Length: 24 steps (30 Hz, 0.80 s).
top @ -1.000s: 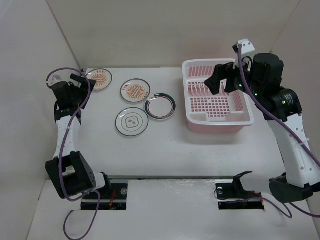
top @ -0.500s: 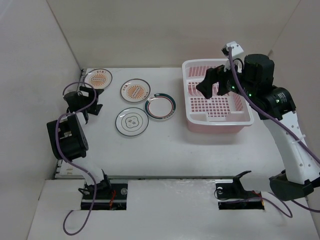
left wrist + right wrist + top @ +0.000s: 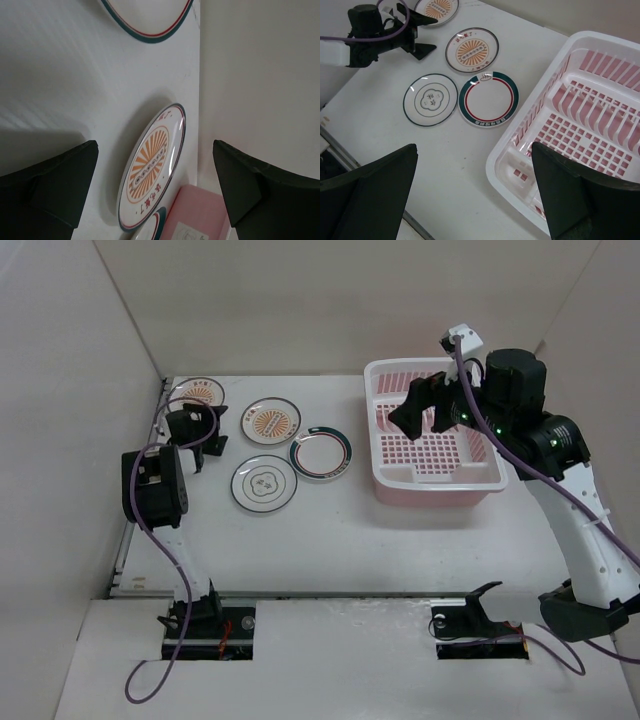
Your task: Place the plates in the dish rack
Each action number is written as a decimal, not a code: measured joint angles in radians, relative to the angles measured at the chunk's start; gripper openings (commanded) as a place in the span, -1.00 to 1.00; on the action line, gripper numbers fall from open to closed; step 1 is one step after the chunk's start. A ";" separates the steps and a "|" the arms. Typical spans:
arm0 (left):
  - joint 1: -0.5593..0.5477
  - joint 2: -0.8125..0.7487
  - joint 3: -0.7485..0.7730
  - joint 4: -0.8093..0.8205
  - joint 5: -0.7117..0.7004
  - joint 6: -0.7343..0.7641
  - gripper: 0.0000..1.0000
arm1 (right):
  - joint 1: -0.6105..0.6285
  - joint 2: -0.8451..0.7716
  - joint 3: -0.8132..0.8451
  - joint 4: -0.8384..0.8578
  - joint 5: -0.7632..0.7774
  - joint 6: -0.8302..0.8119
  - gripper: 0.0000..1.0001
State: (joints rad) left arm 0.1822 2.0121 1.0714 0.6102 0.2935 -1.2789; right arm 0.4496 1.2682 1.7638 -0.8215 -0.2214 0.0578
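Four plates lie flat left of the dish rack: a sunburst plate at the far left, a second sunburst plate, a green-rimmed plate and a thin-ringed plate. My left gripper stands open and empty low over the table, just in front of the far-left plate. Its wrist view faces the second sunburst plate between the left gripper fingers, with the rack beyond. My right gripper hangs open and empty above the rack's left end, over its rim.
White enclosure walls close in the table on the left and at the back. A purple cable loops along the left arm. The arm bases sit at the near edge.
My left arm has swung in from the left wall toward the plates, bringing its gripper beside the far-left plate. My right gripper has shifted slightly left over the rack.
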 measured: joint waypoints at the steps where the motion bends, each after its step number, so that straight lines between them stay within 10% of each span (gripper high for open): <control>1: -0.007 0.018 0.019 -0.001 -0.019 -0.011 0.92 | 0.000 0.000 0.000 0.000 0.000 0.000 1.00; 24: -0.024 0.179 0.388 -0.328 -0.317 -0.084 0.84 | 0.003 0.083 0.000 0.005 -0.065 0.029 1.00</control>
State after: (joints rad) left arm 0.1581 2.1906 1.4590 0.2821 -0.0238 -1.3632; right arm 0.4530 1.3510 1.7641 -0.8165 -0.2863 0.0872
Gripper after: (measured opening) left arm 0.923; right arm 0.998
